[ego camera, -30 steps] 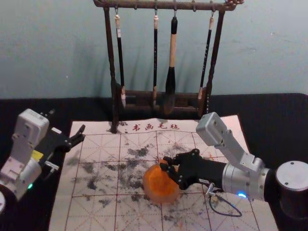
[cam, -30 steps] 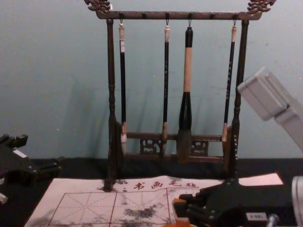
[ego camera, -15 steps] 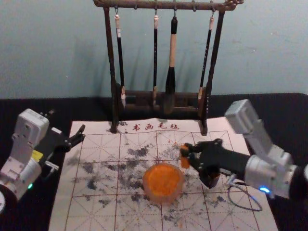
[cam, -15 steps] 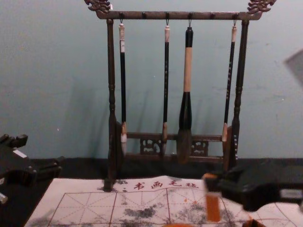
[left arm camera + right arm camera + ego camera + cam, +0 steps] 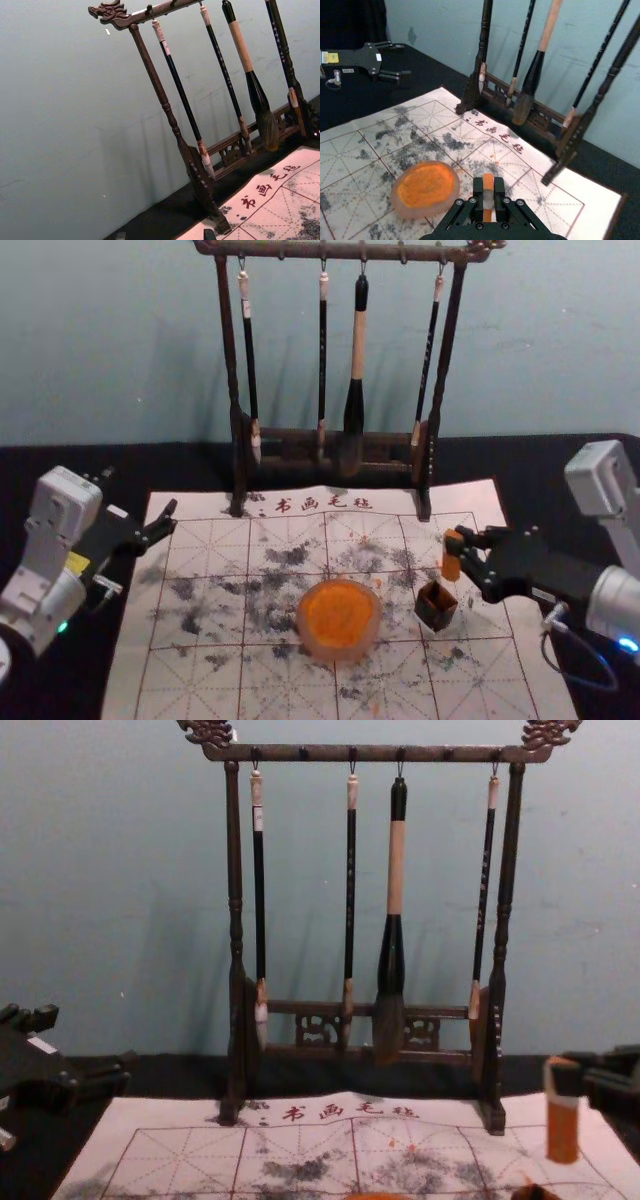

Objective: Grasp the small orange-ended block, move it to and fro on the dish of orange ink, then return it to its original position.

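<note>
One small orange-ended block is gripped upright between the right gripper's fingers, above the mat; open mat is left between it and the ink dish. The left gripper is parked by the left edge, fingers spread.

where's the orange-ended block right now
In the head view's right half, the block is held by the right end effector, just above the small open box.

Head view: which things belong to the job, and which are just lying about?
Job: ink dish; orange-ended block in the right gripper, right of the dish; perhaps the small box.

Lying about: brush stand; hanging brushes; left gripper, parked left.
</note>
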Action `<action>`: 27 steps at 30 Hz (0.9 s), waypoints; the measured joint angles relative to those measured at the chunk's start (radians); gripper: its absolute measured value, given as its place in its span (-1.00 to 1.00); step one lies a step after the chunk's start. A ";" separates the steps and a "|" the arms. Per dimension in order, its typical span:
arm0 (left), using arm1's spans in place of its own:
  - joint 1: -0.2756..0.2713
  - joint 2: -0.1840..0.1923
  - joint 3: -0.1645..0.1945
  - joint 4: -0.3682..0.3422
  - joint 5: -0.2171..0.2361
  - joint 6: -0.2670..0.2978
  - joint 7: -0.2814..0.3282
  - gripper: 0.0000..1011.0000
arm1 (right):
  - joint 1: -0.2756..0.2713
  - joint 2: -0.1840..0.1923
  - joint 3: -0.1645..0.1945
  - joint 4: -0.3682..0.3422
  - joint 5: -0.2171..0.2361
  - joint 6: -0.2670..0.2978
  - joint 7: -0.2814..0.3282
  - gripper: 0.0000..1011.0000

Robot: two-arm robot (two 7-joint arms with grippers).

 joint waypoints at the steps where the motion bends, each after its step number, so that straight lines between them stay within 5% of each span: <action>1: 0.000 0.000 0.000 0.000 0.000 0.000 0.000 0.98 | -0.006 0.004 0.005 -0.004 0.002 -0.001 -0.001 -0.85; 12: 0.000 0.000 0.000 0.000 0.000 0.000 0.000 0.98 | -0.045 0.024 0.021 -0.021 0.014 -0.008 0.000 -0.85; 27: 0.000 0.000 0.000 0.000 0.000 0.000 0.000 0.98 | -0.031 0.019 -0.020 0.018 -0.005 -0.018 0.025 -0.85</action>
